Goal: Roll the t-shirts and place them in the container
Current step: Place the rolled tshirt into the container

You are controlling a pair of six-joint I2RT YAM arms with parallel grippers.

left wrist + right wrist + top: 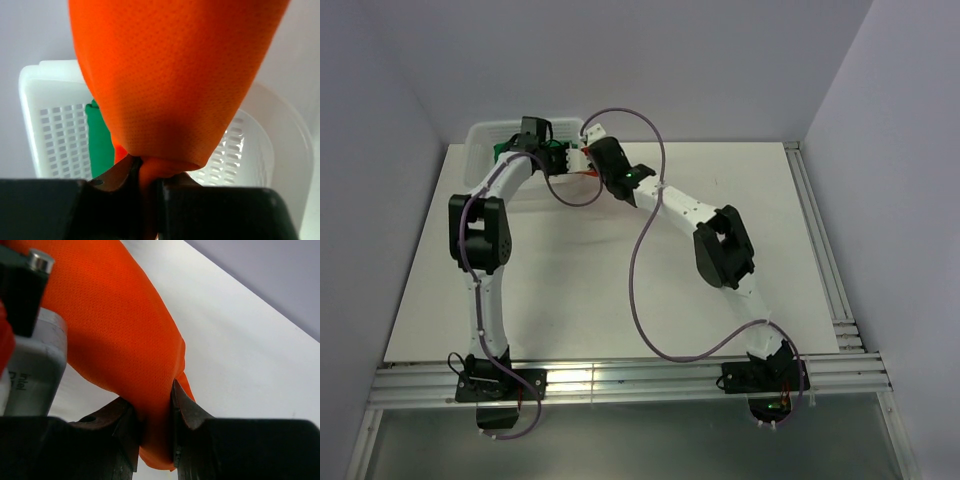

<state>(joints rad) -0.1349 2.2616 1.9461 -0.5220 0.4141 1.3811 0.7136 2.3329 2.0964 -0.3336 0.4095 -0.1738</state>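
Note:
The orange-red t-shirt (170,75) is bunched and held up between both grippers over the near right edge of the white mesh basket (50,140). My left gripper (150,175) is shut on a fold of it. My right gripper (155,410) is shut on another fold of the same shirt (120,330), close beside the left one. In the top view the grippers meet at the far left (578,160), and only a sliver of orange cloth (588,176) shows. The dark green t-shirt (100,145) lies inside the basket, also seen from above (500,152).
The basket (480,135) stands at the far left corner against the back wall. The white table (620,290) stretches toward the arm bases. The left wrist's grey camera housing (32,365) is close to my right gripper.

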